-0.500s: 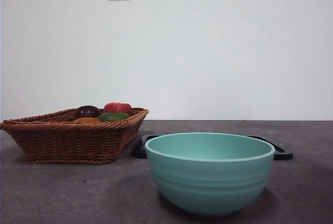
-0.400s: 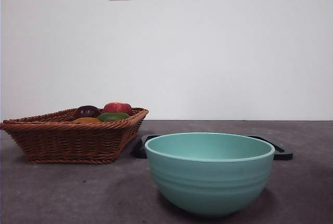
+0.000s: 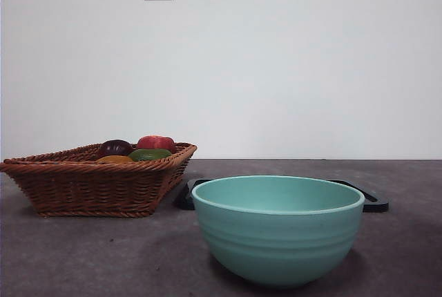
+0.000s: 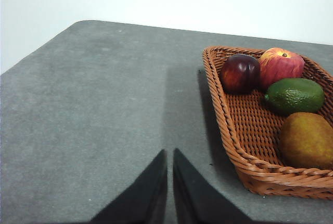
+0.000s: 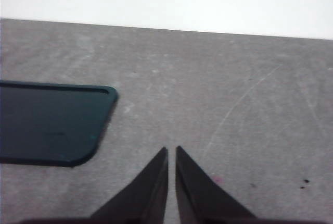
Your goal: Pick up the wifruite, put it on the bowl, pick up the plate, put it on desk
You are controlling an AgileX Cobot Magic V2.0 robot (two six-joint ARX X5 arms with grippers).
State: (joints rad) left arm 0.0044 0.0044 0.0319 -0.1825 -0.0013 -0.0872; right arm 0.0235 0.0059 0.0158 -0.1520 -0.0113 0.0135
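No legible text, labels or numbers anywhere

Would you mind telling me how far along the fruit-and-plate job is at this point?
Nothing looks done yet. The wifruite lies in the wicker basket, and the bowl shows no fruit above its rim. Nothing is in hand: the left tool and right tool are shut above the desk. The dark plate sits untouched.
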